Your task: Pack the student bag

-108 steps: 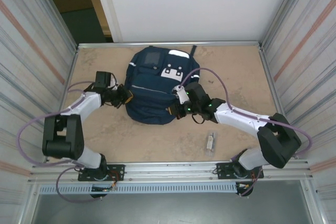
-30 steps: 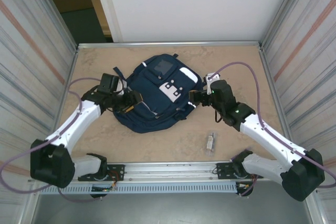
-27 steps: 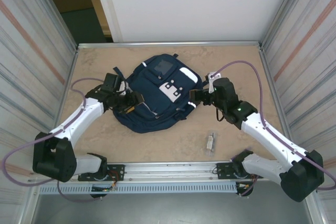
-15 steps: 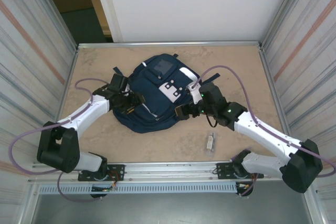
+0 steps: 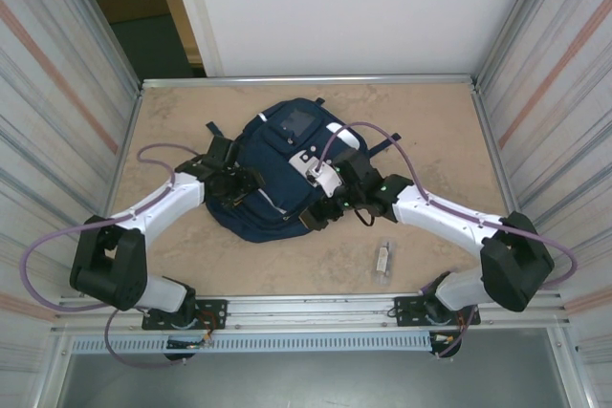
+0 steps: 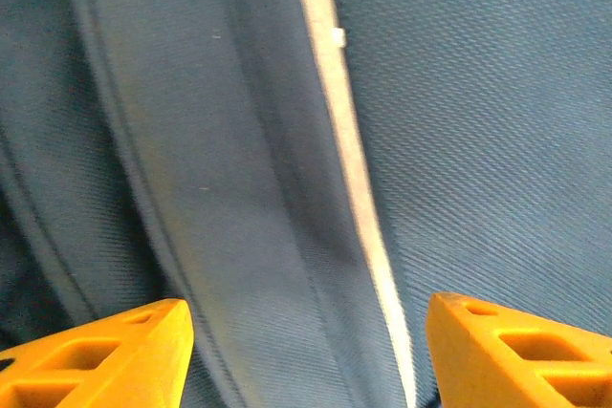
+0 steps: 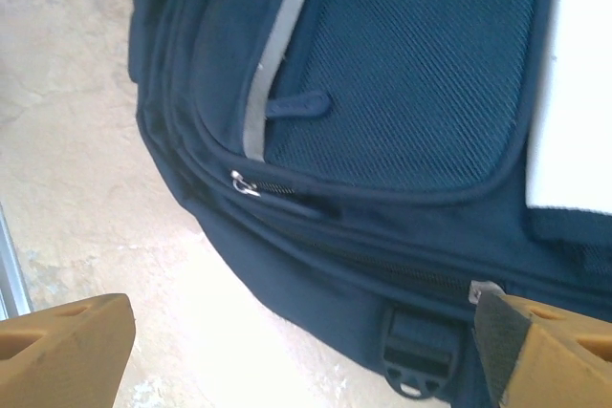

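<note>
Right end effector (image 5: 314,215) swings in from the side to the near edge of the large navy-blue fabric backpack (image 5: 277,219), jaws wide and empty, left end effector (image 5: 243,187) parted on its flank, likely hunting the zipper.

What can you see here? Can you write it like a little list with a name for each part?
bag: student bag, navy, lying on the table
left gripper: open, fingers on either side of a pale stripe on the bag
right gripper: open, over the bag's near edge
zipper pull: silver, on the bag's side
loose item: small pale object on the table, apart from the bag
</note>
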Controlling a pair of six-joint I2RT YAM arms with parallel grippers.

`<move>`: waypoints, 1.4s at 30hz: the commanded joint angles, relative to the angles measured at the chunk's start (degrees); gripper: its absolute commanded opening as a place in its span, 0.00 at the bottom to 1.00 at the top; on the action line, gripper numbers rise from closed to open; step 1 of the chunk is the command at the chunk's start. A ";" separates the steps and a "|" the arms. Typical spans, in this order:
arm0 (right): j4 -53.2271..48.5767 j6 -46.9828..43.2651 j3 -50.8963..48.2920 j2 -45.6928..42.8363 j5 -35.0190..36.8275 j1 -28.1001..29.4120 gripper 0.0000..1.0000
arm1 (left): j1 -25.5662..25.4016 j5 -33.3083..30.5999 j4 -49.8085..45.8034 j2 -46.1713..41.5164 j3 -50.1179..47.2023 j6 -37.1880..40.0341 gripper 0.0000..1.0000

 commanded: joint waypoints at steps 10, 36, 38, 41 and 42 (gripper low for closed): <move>-2.62 -3.12 2.18 2.78 0.66 2.35 0.83 | 0.17 -6.31 1.16 5.31 0.98 -3.44 0.50; 6.27 -6.80 1.36 10.21 -4.92 1.11 0.65 | -0.06 12.85 -1.09 -7.01 1.75 -2.47 0.00; 6.60 -6.40 1.31 9.14 -5.45 1.55 0.55 | -0.06 12.96 -0.05 -7.14 0.91 -3.07 0.00; 8.16 -5.97 0.54 8.56 -5.71 2.37 0.43 | -0.06 12.71 0.42 -6.97 0.55 -3.29 0.00; 8.37 -5.74 0.66 8.83 -5.51 2.94 0.40 | -0.15 12.34 0.68 -7.04 0.23 -3.39 0.00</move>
